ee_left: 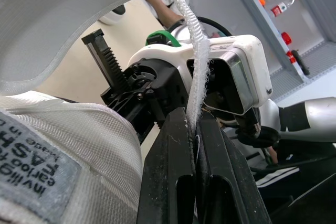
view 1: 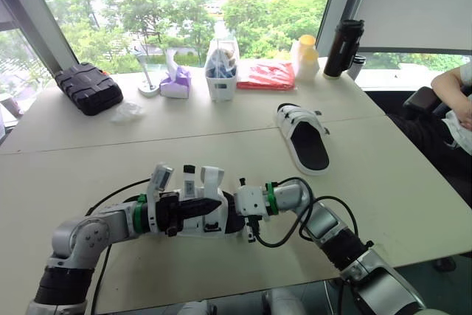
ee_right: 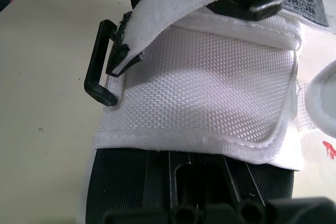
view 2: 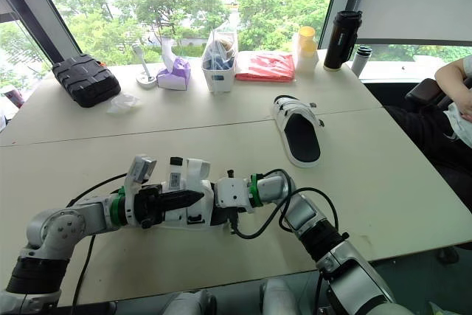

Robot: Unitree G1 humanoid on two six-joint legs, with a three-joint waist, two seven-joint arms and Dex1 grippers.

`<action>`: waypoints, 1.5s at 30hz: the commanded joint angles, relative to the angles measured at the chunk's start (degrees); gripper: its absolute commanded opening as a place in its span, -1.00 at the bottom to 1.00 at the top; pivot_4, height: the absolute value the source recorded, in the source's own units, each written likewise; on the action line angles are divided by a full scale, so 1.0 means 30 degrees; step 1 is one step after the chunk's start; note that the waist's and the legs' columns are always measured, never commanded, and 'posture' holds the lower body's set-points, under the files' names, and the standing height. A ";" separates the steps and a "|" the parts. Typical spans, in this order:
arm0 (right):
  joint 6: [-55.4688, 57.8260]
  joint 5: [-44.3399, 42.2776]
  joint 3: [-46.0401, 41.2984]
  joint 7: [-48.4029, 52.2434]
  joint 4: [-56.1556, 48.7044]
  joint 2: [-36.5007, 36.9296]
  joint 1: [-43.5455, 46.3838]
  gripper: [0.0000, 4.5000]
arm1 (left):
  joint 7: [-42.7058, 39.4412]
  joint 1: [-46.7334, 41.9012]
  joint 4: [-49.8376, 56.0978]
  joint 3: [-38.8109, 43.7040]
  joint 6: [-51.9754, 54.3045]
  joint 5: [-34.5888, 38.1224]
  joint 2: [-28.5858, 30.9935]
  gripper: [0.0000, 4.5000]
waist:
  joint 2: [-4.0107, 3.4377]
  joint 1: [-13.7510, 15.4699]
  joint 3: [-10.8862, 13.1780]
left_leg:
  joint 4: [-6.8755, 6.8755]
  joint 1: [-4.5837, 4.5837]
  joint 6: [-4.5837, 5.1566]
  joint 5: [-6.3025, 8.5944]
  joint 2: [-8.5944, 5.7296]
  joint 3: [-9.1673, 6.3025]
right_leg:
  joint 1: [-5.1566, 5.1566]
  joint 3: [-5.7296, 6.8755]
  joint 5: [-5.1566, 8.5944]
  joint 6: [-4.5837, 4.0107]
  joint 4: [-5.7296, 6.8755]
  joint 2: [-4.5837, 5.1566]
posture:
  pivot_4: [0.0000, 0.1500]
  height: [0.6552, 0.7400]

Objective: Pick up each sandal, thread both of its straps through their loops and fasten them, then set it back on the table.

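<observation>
Left wrist view: left jaws pinched closed on strap [ee_left: 197, 51] of sandal [ee_right: 210, 98]; right jaws: cannot tell.

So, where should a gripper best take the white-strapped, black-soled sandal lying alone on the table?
Probably at the bare heel edge of the white-strapped, black-soled sandal, coming from the robot's side: it lies flat, heel toward the robot, and the straps crowd the far toe end.
</observation>
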State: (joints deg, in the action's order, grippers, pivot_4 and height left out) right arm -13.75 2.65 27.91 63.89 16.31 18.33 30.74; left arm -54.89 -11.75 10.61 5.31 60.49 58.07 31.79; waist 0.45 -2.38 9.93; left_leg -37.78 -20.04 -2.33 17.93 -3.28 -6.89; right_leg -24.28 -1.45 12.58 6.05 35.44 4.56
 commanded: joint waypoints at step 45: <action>0.0158 0.1036 0.0867 0.0036 0.0784 -0.0077 -0.0399 -1.00 | -0.0642 0.0553 0.1482 -0.1194 0.0563 0.0134 -0.0553 -0.98 | 0.0001 0.0048 -0.0001 | 0.0002 -0.0003 0.0000 0.0000 0.0003 -0.0005 | 0.0007 0.0000 0.0001 0.0000 -0.0013 0.0015 | 1.00 1.00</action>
State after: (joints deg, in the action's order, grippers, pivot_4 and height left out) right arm -14.35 3.18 27.88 63.89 16.52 18.38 30.74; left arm -55.48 -10.67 12.06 5.90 62.60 58.75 30.95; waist 0.46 -2.24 9.93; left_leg -37.77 -20.04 -2.33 17.93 -3.27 -6.90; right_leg -24.26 -1.45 12.59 6.05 35.40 4.61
